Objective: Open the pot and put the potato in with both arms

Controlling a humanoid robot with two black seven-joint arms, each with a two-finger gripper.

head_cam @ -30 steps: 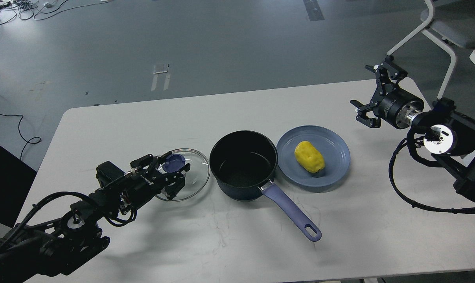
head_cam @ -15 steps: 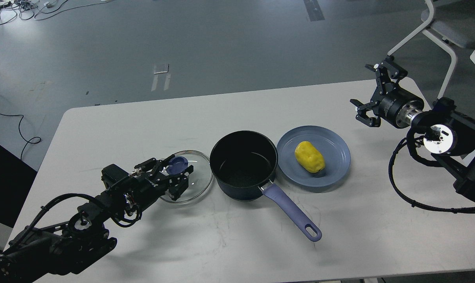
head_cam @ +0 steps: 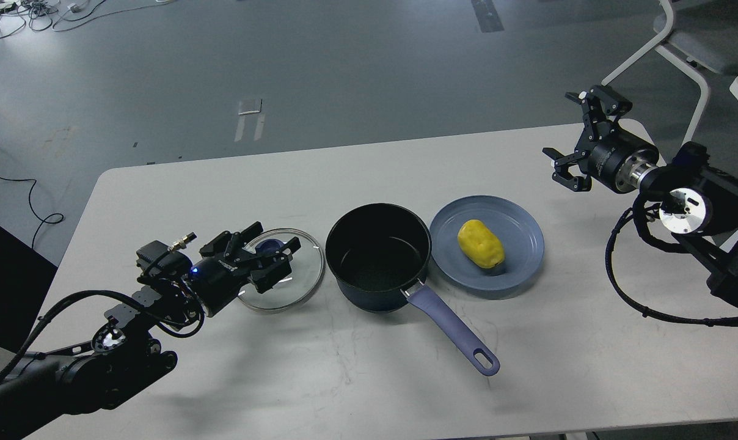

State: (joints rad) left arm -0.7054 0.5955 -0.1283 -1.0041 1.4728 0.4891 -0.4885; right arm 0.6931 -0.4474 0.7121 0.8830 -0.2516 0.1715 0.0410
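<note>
The pot (head_cam: 378, 256) stands uncovered in the middle of the table, its black interior empty and its purple handle (head_cam: 451, 330) pointing to the front right. The potato (head_cam: 480, 243) lies on a blue-grey plate (head_cam: 525, 263) just right of the pot. The glass lid (head_cam: 295, 284) lies flat on the table against the pot's left side. My left gripper (head_cam: 264, 255) hovers over the lid, fingers spread on either side of the purple knob (head_cam: 273, 247), which is partly hidden. My right gripper (head_cam: 575, 137) is open and empty, up over the table's far right corner, well away from the potato.
The white table (head_cam: 369, 391) has a rounded far-left corner and a front edge near the bottom of the view. A white chair frame (head_cam: 680, 55) stands beyond the right arm. Cables lie on the grey floor at the far left.
The lid slid a little right, then back left. My left gripper has risen and rotated above the lid with its wrist swung left. My right gripper has shifted slightly up and away.
</note>
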